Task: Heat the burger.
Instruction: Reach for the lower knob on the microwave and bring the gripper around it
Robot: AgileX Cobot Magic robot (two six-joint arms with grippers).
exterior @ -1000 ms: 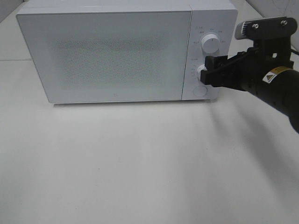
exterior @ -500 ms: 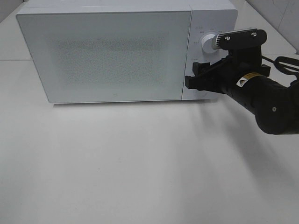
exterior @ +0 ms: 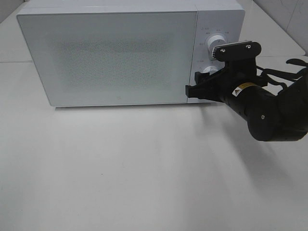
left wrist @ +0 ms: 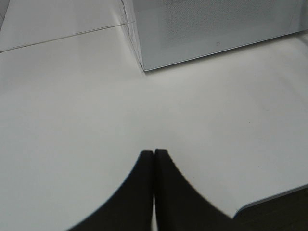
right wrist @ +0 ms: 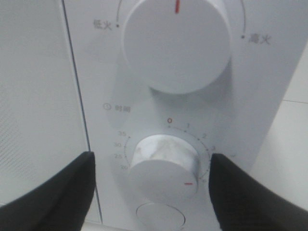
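Burger is not to be seen in any view, so neither its place nor which way it points or how its long axis lies can be told. The only container in sight is the microwave. Its door is shut and the frosted panel hides whatever is inside.

The right jaws are spread wide at the microwave's control panel. One fingertip stands on each side of the timer knob, which lies between them. A gap shows on both sides, narrower on the side where the knob's red line sits. That red line is turned away from the 0 mark. Beyond the timer knob from the jaws is the larger power knob. A round button lies just beside the timer knob on the opposite side.

The left jaws are pressed together, tips meeting, holding nothing. They hang over bare worktop, well apart from the microwave's corner ahead of them.
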